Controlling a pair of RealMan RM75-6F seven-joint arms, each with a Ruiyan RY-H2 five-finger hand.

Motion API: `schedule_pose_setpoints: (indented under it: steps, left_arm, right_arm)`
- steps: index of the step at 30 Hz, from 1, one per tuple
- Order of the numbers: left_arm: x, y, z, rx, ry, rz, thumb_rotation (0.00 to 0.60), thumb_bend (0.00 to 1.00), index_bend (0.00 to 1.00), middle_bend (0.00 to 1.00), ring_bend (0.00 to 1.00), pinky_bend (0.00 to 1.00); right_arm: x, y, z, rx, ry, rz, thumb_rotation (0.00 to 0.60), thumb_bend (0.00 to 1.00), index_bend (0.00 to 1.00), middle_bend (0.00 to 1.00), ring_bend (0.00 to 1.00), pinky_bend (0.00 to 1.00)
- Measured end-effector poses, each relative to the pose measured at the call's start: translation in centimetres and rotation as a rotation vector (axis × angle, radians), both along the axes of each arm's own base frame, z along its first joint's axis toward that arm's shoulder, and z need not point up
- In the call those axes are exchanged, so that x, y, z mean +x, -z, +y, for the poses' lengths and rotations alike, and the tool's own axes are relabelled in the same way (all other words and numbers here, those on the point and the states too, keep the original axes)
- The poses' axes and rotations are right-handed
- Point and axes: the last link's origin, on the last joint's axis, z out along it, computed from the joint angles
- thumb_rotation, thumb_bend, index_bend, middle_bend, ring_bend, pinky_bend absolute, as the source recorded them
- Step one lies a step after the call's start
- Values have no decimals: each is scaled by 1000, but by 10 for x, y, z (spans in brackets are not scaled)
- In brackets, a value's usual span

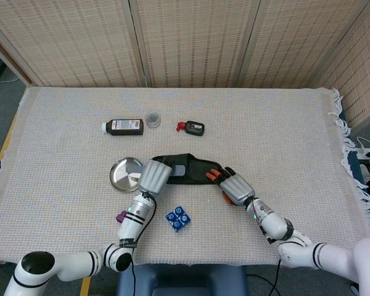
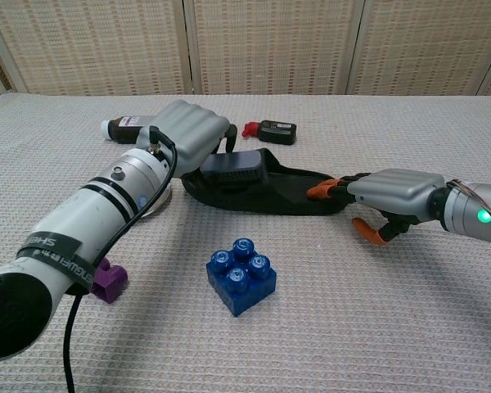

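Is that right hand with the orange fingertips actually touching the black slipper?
Touching. In the chest view the right hand lays its orange-tipped fingers against the end of the black slipper, with no gap showing.

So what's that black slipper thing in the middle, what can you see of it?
The black slipper is a soft-looking slide sandal with a wide strap, lying flat, sole down, on the woven tablecloth. The left hand holds a dark brush over its strap end; the brush seems to rest on it. The right hand touches the other end with orange-tipped fingers. A metal dish lies beside it.
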Motion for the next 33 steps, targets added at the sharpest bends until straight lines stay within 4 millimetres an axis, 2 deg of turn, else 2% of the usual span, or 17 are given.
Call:
schedule_pose_setpoints:
  steps: [13,26,33]
  left_arm:
    - [-16,-5,14,52,-26,20,600,381,509,553,893,1000]
    - [7,9,-10,-22,42,-69,600,384,512,555,893,1000]
    - [0,11,-2,11,39,-27,600,385,512,555,893,1000]
  right_arm:
    - [0,-4,-1,-1,-3,3,600,688,0,0,0,0]
    - [2,0,3,12,-7,3,600,687,0,0,0,0]
    - [3,-4,2,4,-6,-1,600,687,0,0,0,0]
